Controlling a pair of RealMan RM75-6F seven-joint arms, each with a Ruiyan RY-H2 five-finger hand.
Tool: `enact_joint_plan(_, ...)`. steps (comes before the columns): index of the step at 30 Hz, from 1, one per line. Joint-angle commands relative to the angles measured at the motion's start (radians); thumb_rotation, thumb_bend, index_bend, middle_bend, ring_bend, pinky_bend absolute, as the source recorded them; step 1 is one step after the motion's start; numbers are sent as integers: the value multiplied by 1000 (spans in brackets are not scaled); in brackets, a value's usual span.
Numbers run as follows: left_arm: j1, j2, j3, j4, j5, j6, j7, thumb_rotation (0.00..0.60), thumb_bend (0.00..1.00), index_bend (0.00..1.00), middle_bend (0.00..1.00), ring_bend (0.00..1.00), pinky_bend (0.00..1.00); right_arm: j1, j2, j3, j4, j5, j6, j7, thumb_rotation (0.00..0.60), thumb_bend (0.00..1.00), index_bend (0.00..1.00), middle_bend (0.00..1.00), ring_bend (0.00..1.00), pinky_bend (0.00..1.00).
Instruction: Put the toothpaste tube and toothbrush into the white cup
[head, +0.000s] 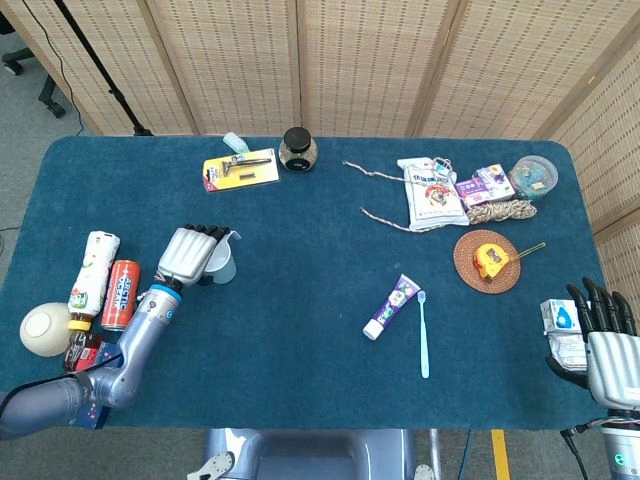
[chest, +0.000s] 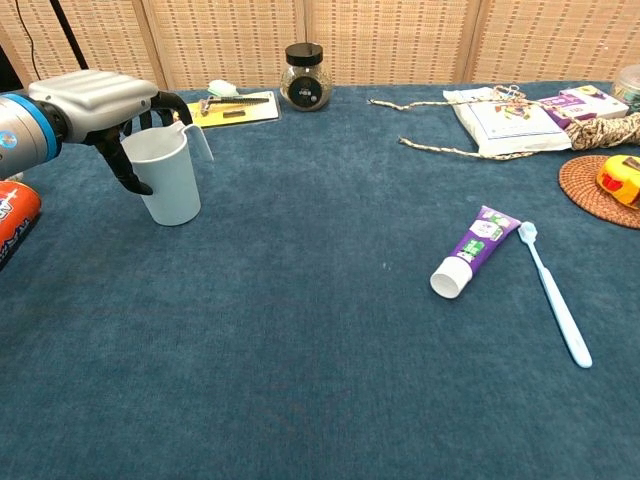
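While toothbrush (head: 421, 333) lies bristles far | toothpaste tube (head: 391, 306) cap near-left

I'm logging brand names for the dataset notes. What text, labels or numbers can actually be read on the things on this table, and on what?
No text reads with certainty.
Red can: white lettering, too blurred.
White bottle: coloured label, unreadable.
Toothpaste tube: purple label, print too small.
White packet: red characters, too small.
Yellow card under the razor: print unreadable.
Small purple box: unreadable.
Dark-lidded jar: round label, illegible.
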Motion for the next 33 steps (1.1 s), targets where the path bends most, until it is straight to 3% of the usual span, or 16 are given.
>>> enact_joint_plan(1, 3, -7, -3, 9, 20, 19, -19, 600, 115, 321, 340, 365, 378, 0, 0, 0, 0, 0, 0, -1, 600, 0, 0, 0, 0, 0)
enact_joint_plan(19, -77, -15, -88, -74, 28, 29, 5, 600, 115, 308, 325, 328, 378, 3, 3, 6, -6, 9, -5, 21, 600, 0, 0, 0, 0, 0)
enact_joint_plan(23, -138, -70, -133, -54, -3, 10, 24, 600, 114, 306, 325, 324, 378, 8, 4, 13, 9, 25, -17, 42, 600, 0, 0, 0, 0, 0)
enact_joint_plan(29, -222, -165, -160, 10, -46, -29, 64, 600, 115, 307, 325, 324, 378, 19, 2, 22, 38, 60, -50, 75, 600, 0, 0, 0, 0, 0)
enact_joint_plan(33, -262, -246, -173, 71, -38, -43, 17, 600, 114, 307, 325, 324, 378, 18, 3, 25, 49, 71, -55, 90, 600, 0, 0, 0, 0, 0)
